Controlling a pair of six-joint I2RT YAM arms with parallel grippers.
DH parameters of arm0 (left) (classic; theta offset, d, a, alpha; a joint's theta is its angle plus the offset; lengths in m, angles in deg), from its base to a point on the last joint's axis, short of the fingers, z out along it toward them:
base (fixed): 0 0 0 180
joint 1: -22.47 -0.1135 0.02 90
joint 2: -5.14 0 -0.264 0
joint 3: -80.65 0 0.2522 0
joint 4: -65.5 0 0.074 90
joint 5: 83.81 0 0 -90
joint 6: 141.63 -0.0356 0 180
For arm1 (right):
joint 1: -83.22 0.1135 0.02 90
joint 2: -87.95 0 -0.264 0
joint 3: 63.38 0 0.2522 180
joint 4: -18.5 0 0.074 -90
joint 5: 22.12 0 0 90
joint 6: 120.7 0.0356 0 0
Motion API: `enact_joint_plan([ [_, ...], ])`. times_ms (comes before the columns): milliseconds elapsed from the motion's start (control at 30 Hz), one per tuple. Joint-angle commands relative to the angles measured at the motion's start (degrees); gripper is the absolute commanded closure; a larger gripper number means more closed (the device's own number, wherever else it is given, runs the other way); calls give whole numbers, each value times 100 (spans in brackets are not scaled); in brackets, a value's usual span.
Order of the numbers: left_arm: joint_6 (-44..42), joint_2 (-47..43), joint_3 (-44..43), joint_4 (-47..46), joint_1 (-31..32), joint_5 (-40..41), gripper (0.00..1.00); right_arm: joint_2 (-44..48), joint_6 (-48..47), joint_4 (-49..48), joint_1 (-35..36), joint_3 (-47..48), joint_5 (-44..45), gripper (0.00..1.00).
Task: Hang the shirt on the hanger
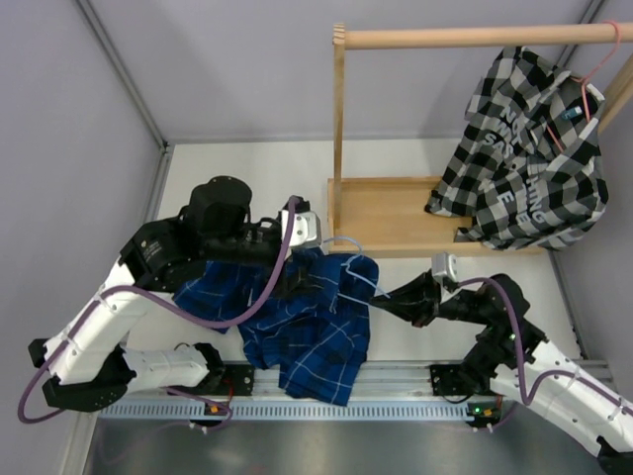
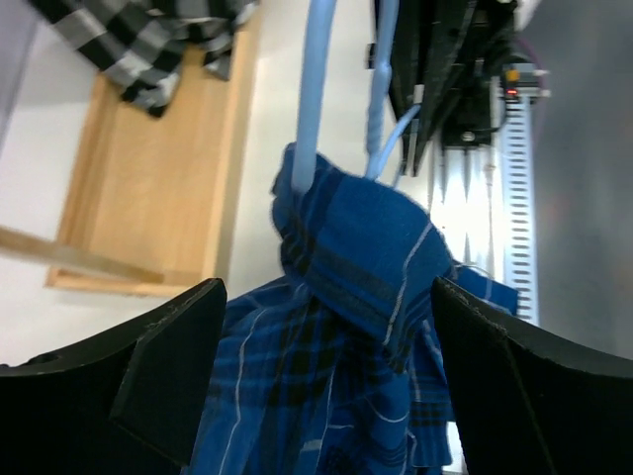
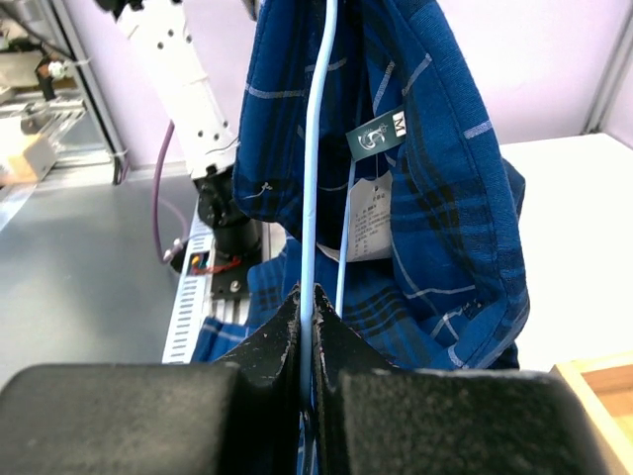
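Top view looks down from behind; both wrist views sit close on the shirt [image 1: 315, 327] all 3 share.

We see the royal-blue plaid shirt [image 1: 315, 332] bunched up, one gathered end draped over the thin light-blue wire hanger [image 3: 318, 148], its neck label showing. The hanger's wire runs straight out from the closed right jaws; the shirt hangs between the spread left jaws.
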Motion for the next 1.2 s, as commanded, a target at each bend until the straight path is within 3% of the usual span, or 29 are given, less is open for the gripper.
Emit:
enact_joint_plan([
  [0, -117, 66, -47, 125, -26, -1270, 12, 188, -399, 329, -45, 327, -350, 100],
  [67, -127, 83, 32, 125, -26, -1457, 16, 293, -443, 522, -45, 406, -368, 100],
  [233, -109, 92, 164, 125, -26, -1589, 39, 417, -487, 654, -45, 485, -490, 100],
  [500, -118, 57, 384, 125, -26, -1721, 40, 285, -601, 725, -45, 723, -763, 100],
  [533, -126, 66, 384, 116, -26, -1747, 46, 233, -628, 768, -36, 766, -833, 100],
  [567, -135, 66, 376, 116, -26, -1800, 63, 197, -663, 804, -45, 845, -851, 100],
  [600, -144, 66, 358, 125, -26, -1827, 72, 197, -715, 830, -36, 863, -860, 100],
  [767, -179, 13, 288, 116, -26, -1994, 100, 215, -786, 839, -36, 1039, -965, 100],
  [900, -188, -83, 235, 108, -26, -2003, 100, 197, -891, 997, -36, 1232, -799, 100],
  [933, -153, -101, 235, 81, -26, -1829, 100, 214, -909, 1058, -45, 1276, -598, 97],
  [967, 4, -179, 261, 3, -26, -1670, 100, 232, -901, 1198, -45, 1320, -457, 71],
  [1000, 92, -241, 314, -250, -26, -1442, 100, 258, -892, 1287, -45, 1338, -281, 57],
  [1033, 180, -320, 366, -392, -26, -1101, 100, 345, -883, 1392, -54, 1347, 103, 49],
  [1133, 417, -584, 507, -770, -26, -547, 100, 566, -840, 2103, -36, 1382, 974, 1],
  [1167, 549, -698, 525, -850, -26, -396, 100, 618, -648, 2418, -36, 1391, 1229, 1],
])
